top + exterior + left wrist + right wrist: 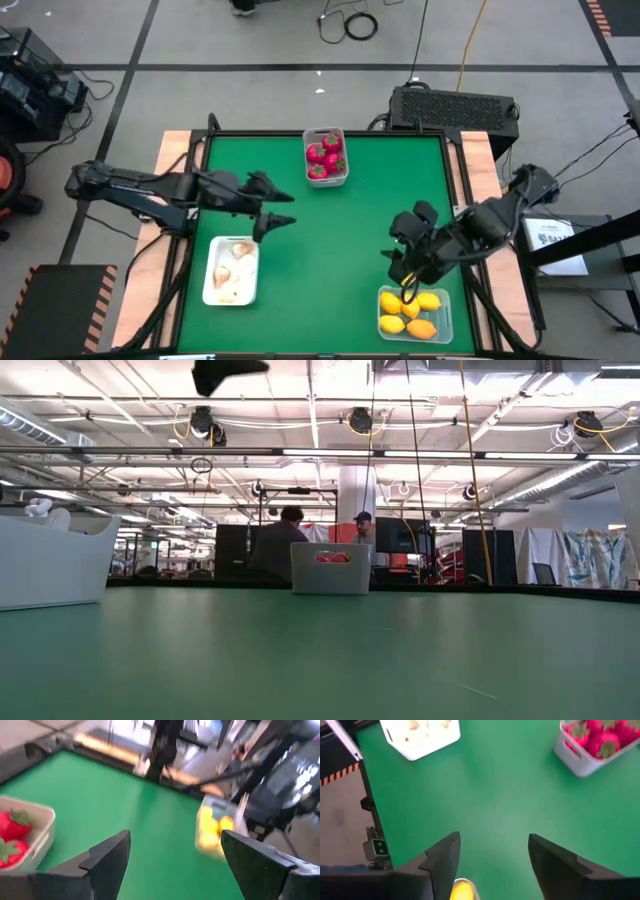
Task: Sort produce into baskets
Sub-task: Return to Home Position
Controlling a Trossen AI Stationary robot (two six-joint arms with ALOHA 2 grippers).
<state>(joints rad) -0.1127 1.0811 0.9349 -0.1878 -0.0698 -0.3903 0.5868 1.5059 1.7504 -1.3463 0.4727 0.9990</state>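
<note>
The produce lies sorted on the green table [340, 250]. In the high view, the red pieces with green tops [324, 157] fill the grey-white bin [326, 182] at the upper middle of the frame. The yellow lemons [412, 310] lie in the clear tub [445, 325] at the lower right. The garlic bulbs [232, 268] lie in the white tray [208, 285] at the lower left. No piece shows loose on the cloth.

The right gripper [402, 284] hangs just above the tub's upper-left corner in the high view. Its fingers are spread apart and hold nothing, with bare green showing between them in the right wrist view. The left gripper [284, 208] is left of centre, just above the tray's upper-right corner in the frame and well apart from the bin. Its fingers are also released and empty.

In the low view, the bin stands at mid-frame and the tray at the left edge.
</note>
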